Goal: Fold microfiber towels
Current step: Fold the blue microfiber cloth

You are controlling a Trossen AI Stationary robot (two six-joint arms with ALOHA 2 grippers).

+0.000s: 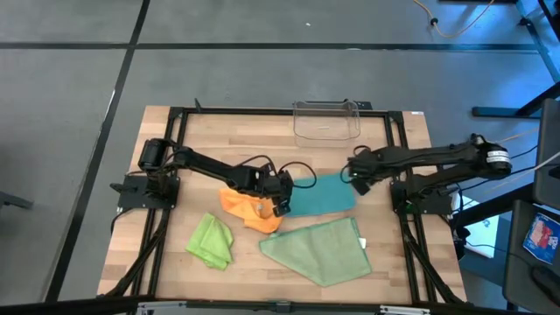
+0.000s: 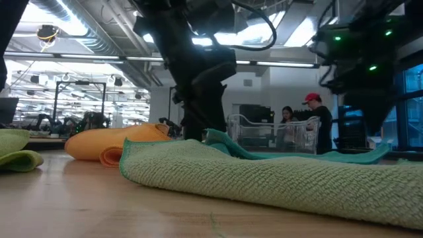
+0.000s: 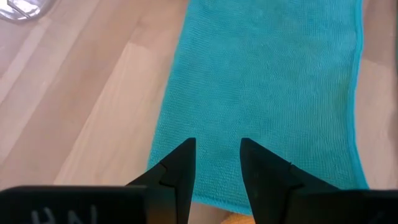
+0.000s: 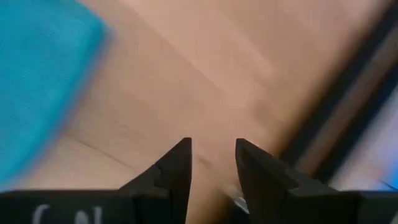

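My left gripper [image 3: 216, 171] has its jaws spread with a clear gap between them and nothing in it; through that gap I see only the teal towel [image 3: 267, 93] below. From above, this gripper [image 1: 282, 198] sits at the teal towel's [image 1: 322, 194] left edge, where it meets the orange towel [image 1: 248, 210]. The teal one lies flat in a long strip near the table's middle, with one end reaching toward my right side.

My right gripper [image 4: 211, 163] also has its jaws apart and holds nothing; between them shows only the bare wood of the table [image 4: 186, 81], with a corner of the teal towel [image 4: 43, 81] off to one side. In the high view it [image 1: 357, 178] hangs at the teal towel's far right end, near the corner, and I cannot tell whether it touches the cloth.

The orange towel is bunched in a soft heap just to the left of the teal one and touches it. The sage towel [image 1: 319, 249] lies spread out at the front of the table, its back edge just beside the teal and orange ones. The lime towel [image 1: 212, 241] is crumpled at the front left, apart from the others.

A clear bin [image 1: 326, 121] stands at the back edge of the table [image 1: 201, 140]. In the low view two people [image 2: 310, 122] stand in the room beyond it.
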